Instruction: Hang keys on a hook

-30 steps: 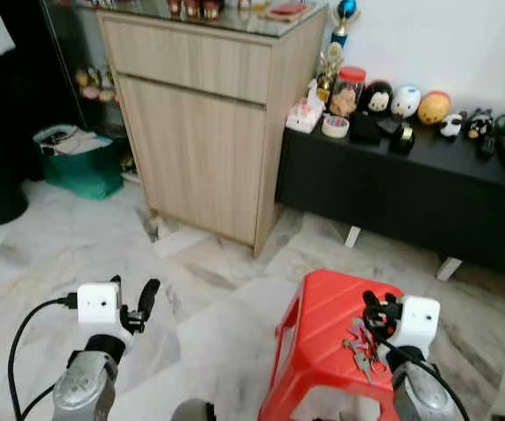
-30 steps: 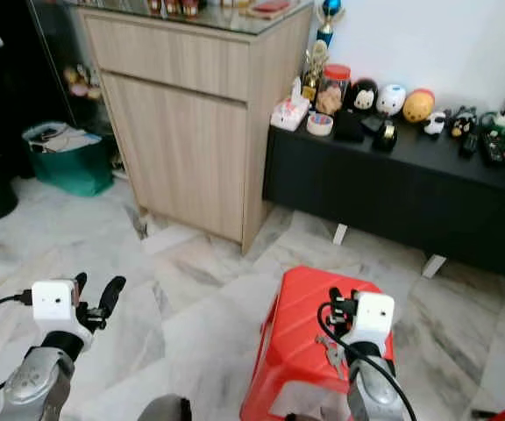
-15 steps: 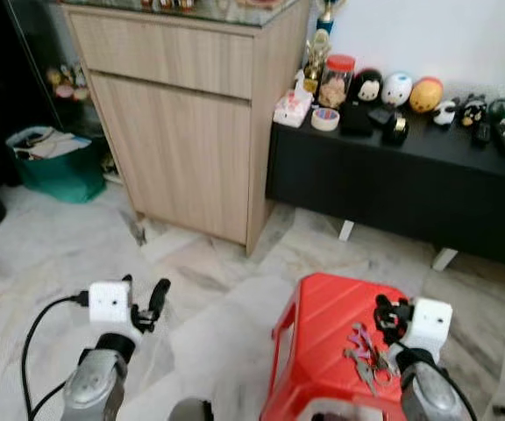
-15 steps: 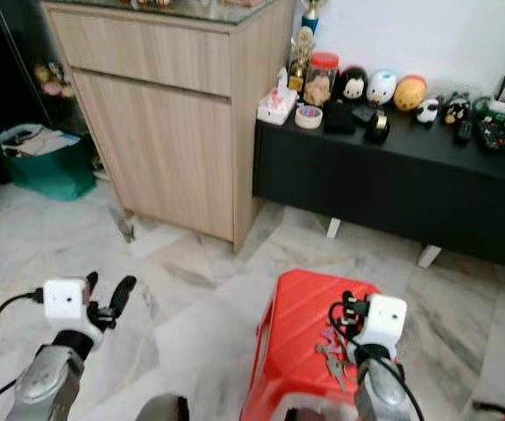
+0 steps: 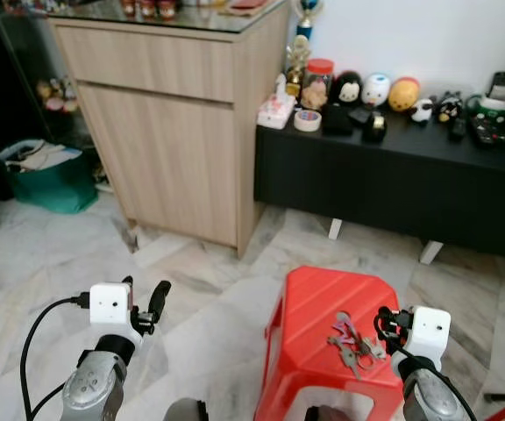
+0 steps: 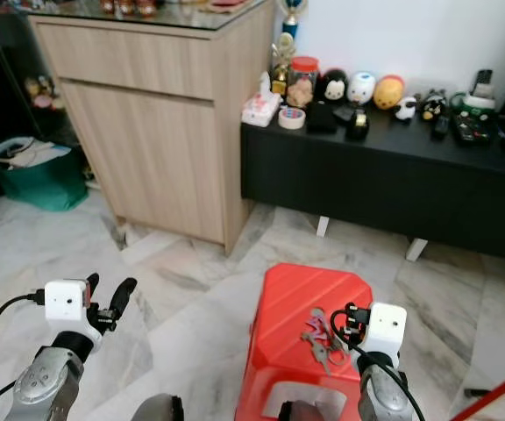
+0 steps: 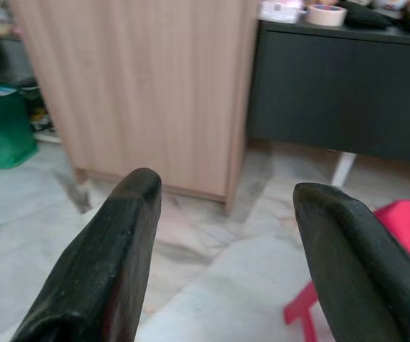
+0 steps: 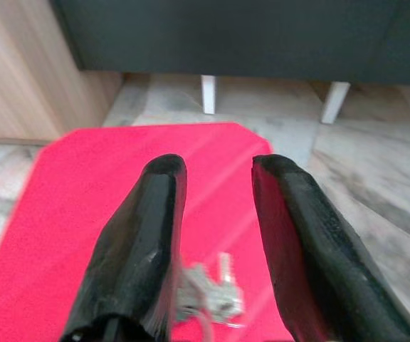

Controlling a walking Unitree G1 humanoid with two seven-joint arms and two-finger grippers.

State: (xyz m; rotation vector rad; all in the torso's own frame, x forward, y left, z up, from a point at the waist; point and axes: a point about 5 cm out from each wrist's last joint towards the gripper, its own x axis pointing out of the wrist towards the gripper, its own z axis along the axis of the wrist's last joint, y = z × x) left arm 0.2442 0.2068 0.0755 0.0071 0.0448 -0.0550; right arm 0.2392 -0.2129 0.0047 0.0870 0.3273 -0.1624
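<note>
Keys laid on red stool. Right gripper held above, fingers apart, nothing held. Left gripper spread wide.

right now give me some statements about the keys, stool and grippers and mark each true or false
1. The bunch of silver metal keys lies on the seat of the red plastic stool. True.
2. The right tool is shut on the keys. False: its fingers stand apart above the stool, with the keys loose below them.
3. The left tool is open and holds nothing. True.
4. The stool stands on top of the long black low cabinet. False: it stands on the marble floor in front of it.
5. The tall light wooden cabinet stands to the left of the black one. True.
</note>
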